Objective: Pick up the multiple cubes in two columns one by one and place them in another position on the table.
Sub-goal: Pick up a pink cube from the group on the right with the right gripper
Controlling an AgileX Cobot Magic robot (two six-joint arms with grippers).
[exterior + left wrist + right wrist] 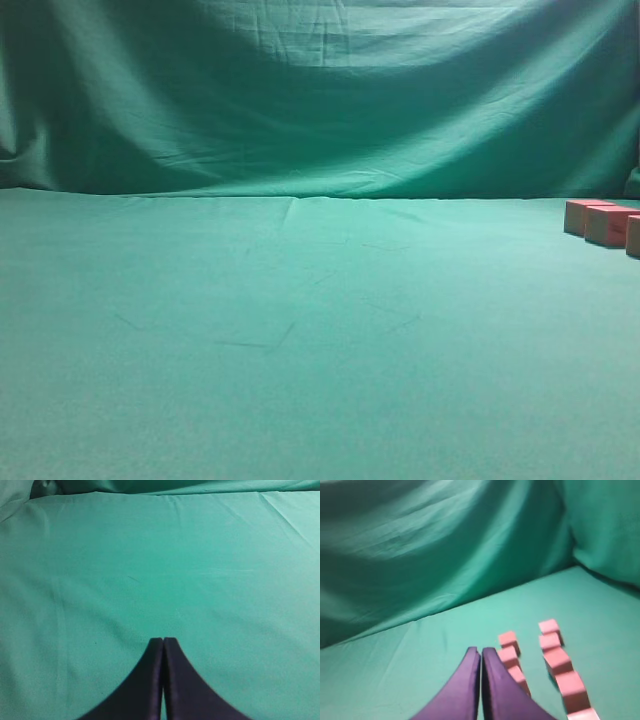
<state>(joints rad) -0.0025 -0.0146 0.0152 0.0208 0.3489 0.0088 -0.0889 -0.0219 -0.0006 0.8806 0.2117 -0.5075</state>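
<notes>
Right gripper (481, 652) up off the smooth green cloth table (420, 650), dark jaws pressed together, nothing between them. Just ahead and off to the right of those tips sit the small reddish-pink, tan-sided wooden cubes (509, 640), laid out in two columns running away from the jaws: the nearer column almost under the right fingertip, the second one (550, 627) further right. From the exterior camera only a few of them peek in at the far right edge (605, 222).

Left gripper (163, 642) also closed flat, empty, only bare cloth in front of it.

My read on the cubes: rigid, light, sharp-edged, not fragile. Flat parallel sides should give the pads a square bite, so take one across two opposite side faces, mid-height. Neighbours in a column look close together, so going in across the column rather than along it seems safer. Jaws must open first.
</notes>
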